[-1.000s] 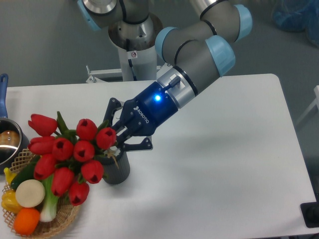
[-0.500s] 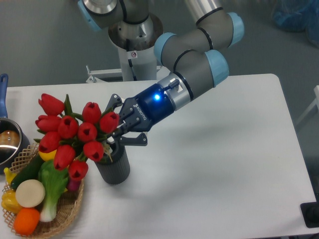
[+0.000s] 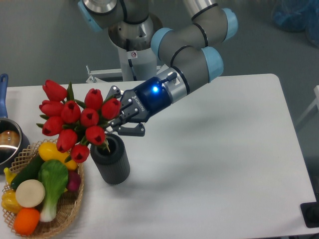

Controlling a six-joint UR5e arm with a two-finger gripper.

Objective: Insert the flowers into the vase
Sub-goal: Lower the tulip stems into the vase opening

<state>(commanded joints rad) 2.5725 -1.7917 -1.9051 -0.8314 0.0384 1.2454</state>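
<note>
The flowers (image 3: 75, 119), a bunch of red tulip buds with green leaves, lean up and to the left over the vase. Their stems reach down to the mouth of the vase (image 3: 111, 161), a dark ribbed cylinder standing upright on the white table. My gripper (image 3: 118, 121) comes in from the right, just above the vase, and is shut on the flowers near the base of the bunch. The stem ends are hidden behind the buds and the vase rim, so I cannot tell how deep they sit.
A wicker basket (image 3: 70, 211) of toy vegetables and fruit sits at the front left, close beside the vase. A steel pot (image 3: 7, 142) with a blue handle is at the left edge. The arm's base stands behind the table.
The gripper has come down a little and swung the bunch up from lying over the basket toward upright, so the buds now stand above the vase's left side. The vase has stayed in place.
</note>
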